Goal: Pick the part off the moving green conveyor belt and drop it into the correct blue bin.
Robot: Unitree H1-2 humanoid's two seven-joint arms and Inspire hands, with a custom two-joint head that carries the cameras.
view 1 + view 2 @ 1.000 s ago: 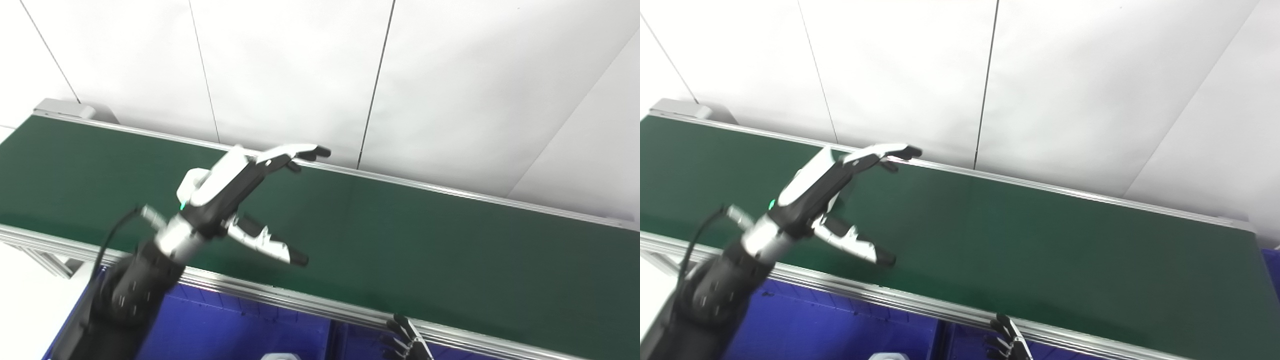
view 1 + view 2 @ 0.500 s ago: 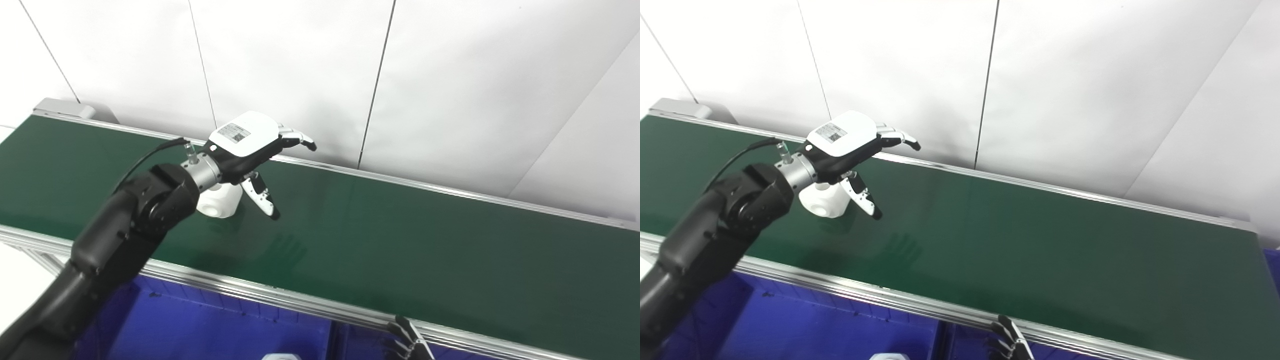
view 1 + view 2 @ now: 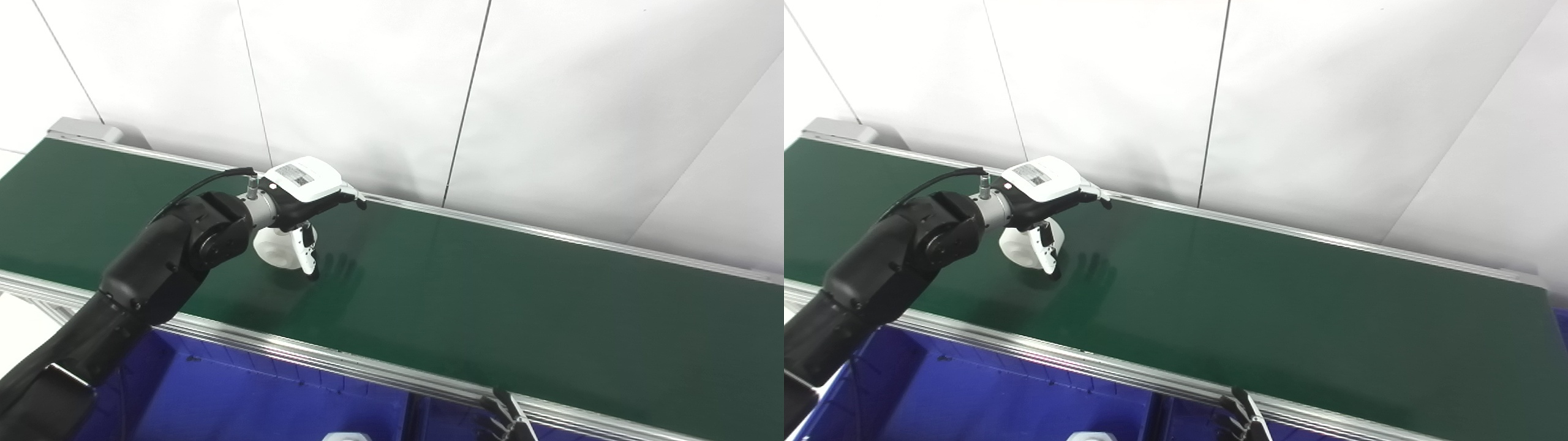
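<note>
Two hands appear in the left eye view. We note the left hand (image 3: 304, 195) reaching over the green conveyor belt (image 3: 490, 288), palm down, directly above a white part (image 3: 278, 248) that sits on the belt's left portion. Its thumb (image 3: 308, 248) hangs down against the part's right side; the other fingers (image 3: 354, 197) stretch forward past the part toward the belt's far rail. We record the fingers as spread and not closed around the part. At the bottom edge, only the dark fingertips of the right hand (image 3: 508, 421) show, beside the belt's near rail; we cannot tell how its fingers are set. Below the rail lies a blue bin (image 3: 257, 398), with a pale object (image 3: 346, 437) barely visible at the bottom edge.

From the right eye view we confirm the same layout: the left hand (image 3: 1047, 184) covers the part (image 3: 1024, 250) from above, thumb down at its right side, fingers apart. The right hand (image 3: 1244, 419) again shows fingertips only, near the rail, above the bin (image 3: 998, 404). White wall panels (image 3: 1304, 92) stand behind the belt (image 3: 1274, 294).
</note>
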